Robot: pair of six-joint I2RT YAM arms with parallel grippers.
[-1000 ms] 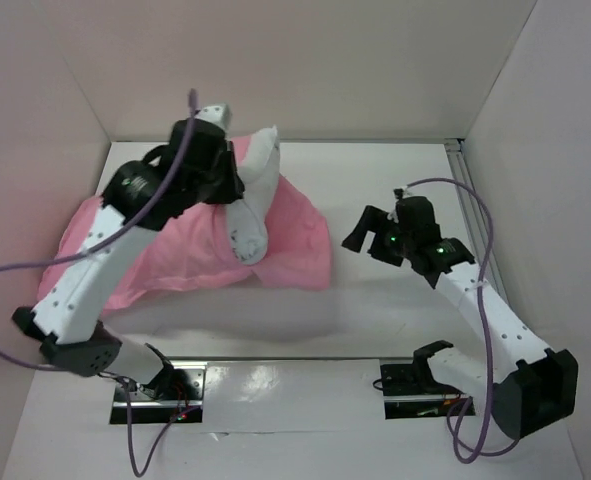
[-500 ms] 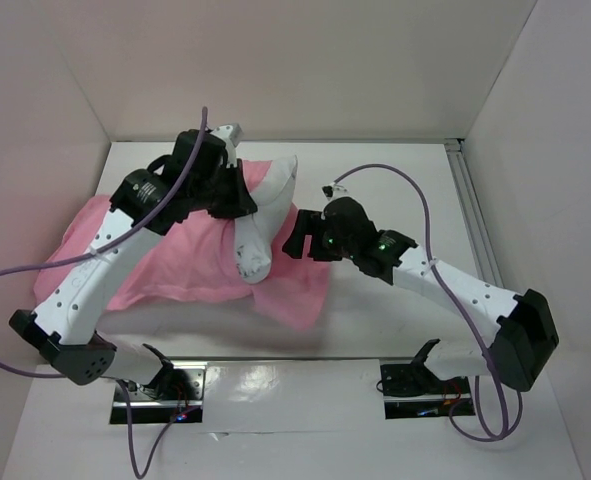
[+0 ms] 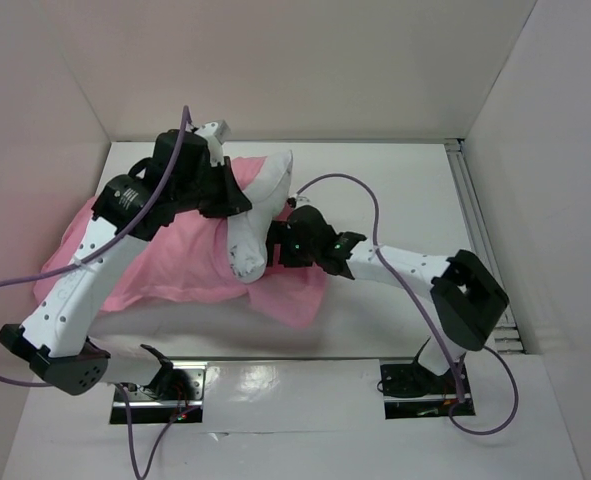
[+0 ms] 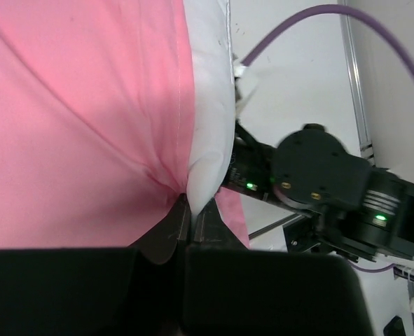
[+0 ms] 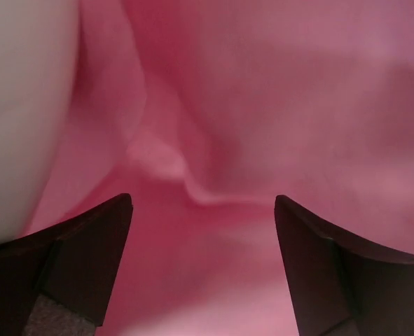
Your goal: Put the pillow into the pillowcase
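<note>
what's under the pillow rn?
The pink pillowcase lies spread beneath the pillow, showing on both sides of it. Whether any of the pillow is already inside the case can't be seen: the left arm and folds cover that edge.

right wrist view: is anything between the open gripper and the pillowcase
Nothing visible. The right gripper hangs open directly over the pillowcase, with a raised pink fold lying between its jaws. The pillow only shows at the left edge.
</note>
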